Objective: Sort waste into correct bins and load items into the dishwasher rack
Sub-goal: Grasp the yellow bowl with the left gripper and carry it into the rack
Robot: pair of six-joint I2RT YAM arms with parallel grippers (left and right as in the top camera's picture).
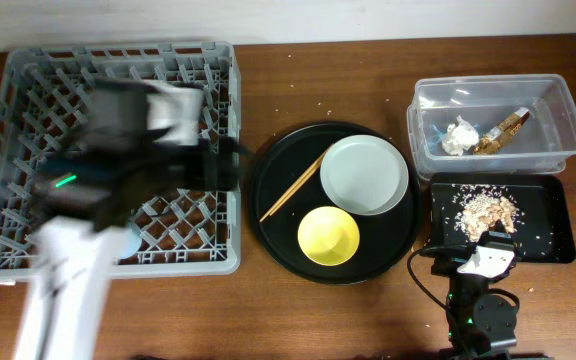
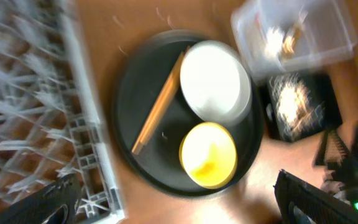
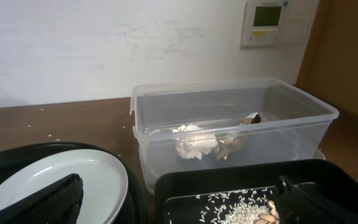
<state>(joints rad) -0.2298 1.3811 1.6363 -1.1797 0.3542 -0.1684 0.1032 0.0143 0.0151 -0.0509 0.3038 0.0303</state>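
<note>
Where the waste lies: the gold wrapper and the tissue wad sit side by side in the clear tub at the far right. The crumbs lie in a heap in the black tray, just near of the tub.
Waste from the right wrist: the tissue wad is on the left and the gold wrapper is right beside it. Both are seen through the tub wall.
Dishes: the plate and the yellow bowl sit in the round black tray in the middle. The plate is far, and the bowl is just near of it.
Chopsticks: they lie together on a slant in the round tray, left of the plate.
Rack: big and grey, at the far left.
Blue cup: a small bit of pale blue in the near part of the rack, half hidden by the arm.
Left gripper: a dark blur over the right side of the rack. In its own view the fingers are wide apart with nothing between them.
Right gripper: at the near edge of the black tray, with its fingers wide apart and holding nothing.
Table: brown wood with tiny pale bits here and there.
</note>
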